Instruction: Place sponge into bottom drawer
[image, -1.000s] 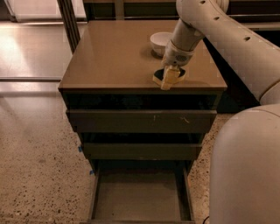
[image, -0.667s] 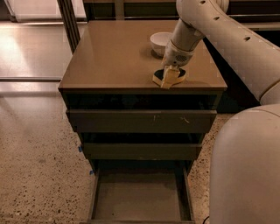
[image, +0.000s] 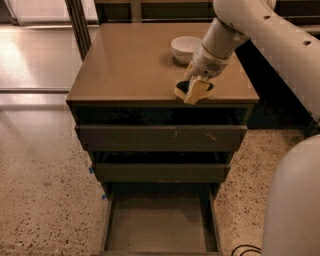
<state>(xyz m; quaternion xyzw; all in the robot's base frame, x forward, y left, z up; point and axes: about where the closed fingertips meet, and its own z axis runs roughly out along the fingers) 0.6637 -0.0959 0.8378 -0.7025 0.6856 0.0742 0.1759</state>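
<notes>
The sponge (image: 183, 89), yellow with a dark green face, sits at the front edge of the brown cabinet top (image: 135, 60), right of centre. My gripper (image: 195, 90) comes down from the upper right and is on the sponge, its yellowish fingers (image: 196, 90) around it. The bottom drawer (image: 159, 227) is pulled out at the cabinet's foot, a grey-brown tray with nothing in it, well below and a little left of the gripper.
A white bowl (image: 185, 49) stands on the cabinet top just behind the gripper. Two shallower drawers (image: 161, 137) above the bottom one are slightly out. My white arm (image: 270, 35) and base (image: 295, 200) fill the right side. Speckled floor lies to the left.
The gripper has shifted slightly right and forward, toward the cabinet's front edge; the sponge has hardly moved.
</notes>
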